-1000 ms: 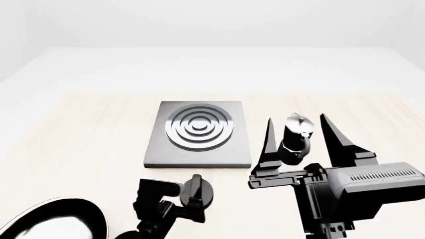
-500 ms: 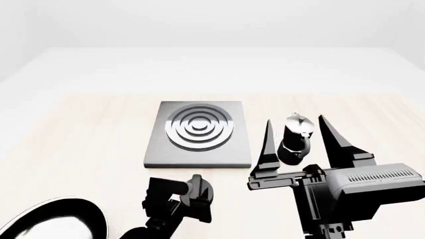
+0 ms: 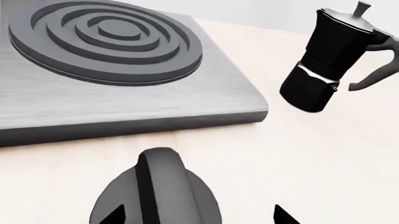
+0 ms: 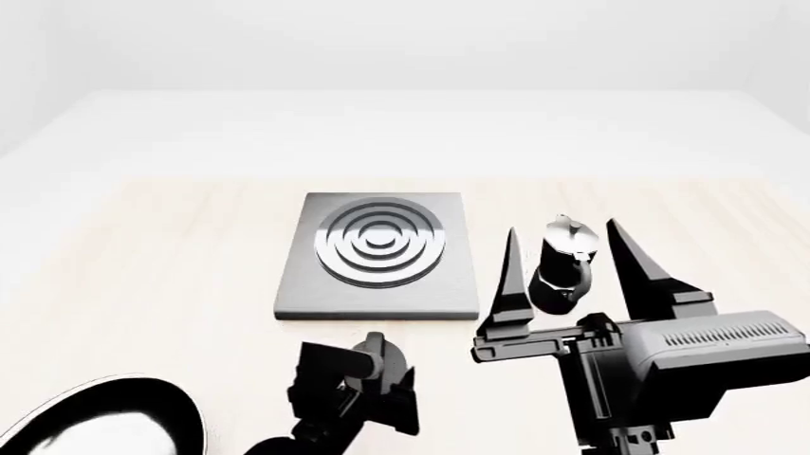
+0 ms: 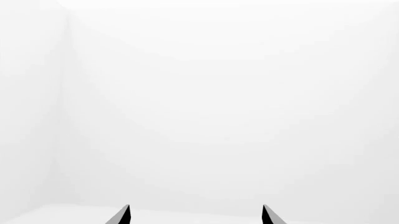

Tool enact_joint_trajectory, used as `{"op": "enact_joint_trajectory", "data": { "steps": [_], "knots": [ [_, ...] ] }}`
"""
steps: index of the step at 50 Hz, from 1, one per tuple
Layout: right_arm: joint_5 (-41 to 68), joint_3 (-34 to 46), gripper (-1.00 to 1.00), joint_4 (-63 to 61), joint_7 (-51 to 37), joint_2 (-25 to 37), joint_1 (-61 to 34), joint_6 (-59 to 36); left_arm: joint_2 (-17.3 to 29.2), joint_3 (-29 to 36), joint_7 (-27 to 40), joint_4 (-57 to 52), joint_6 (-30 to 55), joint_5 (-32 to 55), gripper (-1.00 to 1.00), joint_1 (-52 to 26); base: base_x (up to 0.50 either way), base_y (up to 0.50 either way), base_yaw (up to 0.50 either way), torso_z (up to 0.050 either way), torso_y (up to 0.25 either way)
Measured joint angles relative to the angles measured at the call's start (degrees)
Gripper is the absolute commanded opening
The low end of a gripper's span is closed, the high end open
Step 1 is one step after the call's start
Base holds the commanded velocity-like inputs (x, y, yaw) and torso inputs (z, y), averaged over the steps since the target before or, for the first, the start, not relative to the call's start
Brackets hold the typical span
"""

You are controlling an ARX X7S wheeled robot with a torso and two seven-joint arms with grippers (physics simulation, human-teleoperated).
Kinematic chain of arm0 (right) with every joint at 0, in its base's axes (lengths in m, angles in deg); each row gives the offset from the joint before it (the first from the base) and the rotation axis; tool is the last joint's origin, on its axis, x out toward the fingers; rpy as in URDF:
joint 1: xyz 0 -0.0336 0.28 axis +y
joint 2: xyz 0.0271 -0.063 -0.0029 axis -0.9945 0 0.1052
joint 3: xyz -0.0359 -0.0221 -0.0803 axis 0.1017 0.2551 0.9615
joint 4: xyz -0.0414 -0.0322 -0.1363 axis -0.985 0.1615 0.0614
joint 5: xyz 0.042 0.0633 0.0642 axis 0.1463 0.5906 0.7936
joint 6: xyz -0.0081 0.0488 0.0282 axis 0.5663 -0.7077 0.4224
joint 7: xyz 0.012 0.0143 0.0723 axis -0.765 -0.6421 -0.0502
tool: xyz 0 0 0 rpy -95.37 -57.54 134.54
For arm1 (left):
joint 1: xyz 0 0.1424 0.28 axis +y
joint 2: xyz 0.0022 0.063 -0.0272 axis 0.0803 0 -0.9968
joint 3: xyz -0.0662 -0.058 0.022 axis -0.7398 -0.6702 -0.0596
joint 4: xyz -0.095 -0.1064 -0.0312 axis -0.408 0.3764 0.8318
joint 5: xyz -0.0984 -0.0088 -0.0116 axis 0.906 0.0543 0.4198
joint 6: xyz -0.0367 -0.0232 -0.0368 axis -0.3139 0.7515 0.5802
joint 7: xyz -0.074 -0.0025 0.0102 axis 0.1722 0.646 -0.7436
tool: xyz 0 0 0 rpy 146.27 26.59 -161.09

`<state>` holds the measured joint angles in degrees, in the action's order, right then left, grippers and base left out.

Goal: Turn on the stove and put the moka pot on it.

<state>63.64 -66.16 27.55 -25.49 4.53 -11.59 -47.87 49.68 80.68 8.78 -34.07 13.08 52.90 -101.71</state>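
Note:
The stove is a flat dark-grey slab with a ring burner, mid-table; it also shows in the left wrist view. Its round black knob lies on the table just in front of the slab. My left gripper is open, with one fingertip on each side of the knob; in the head view it mostly covers the knob. The moka pot stands upright right of the stove, also in the left wrist view. My right gripper is open, empty and raised nearer than the pot; its wrist view shows only white wall.
A black frying pan lies at the near left corner. The light wooden table runs to a far edge against a white floor and wall. The right arm's grey body fills the near right.
My left gripper has moved right and slightly back by the knob, which now sits between its fingers. The right gripper, pot and stove have hardly moved.

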Motion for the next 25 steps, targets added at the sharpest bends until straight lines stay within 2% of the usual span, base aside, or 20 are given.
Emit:
{"op": "enact_joint_trajectory", "data": {
  "steps": [25],
  "knots": [
    [-0.13, 0.46, 1.0, 1.28, -0.2, 0.41, 0.94, 2.17, 0.09, 1.86, 0.49, -2.33, 2.17, 0.33, 1.0, 0.79, 0.0, 0.0, 0.0, 0.0, 0.0]
  ]
}}
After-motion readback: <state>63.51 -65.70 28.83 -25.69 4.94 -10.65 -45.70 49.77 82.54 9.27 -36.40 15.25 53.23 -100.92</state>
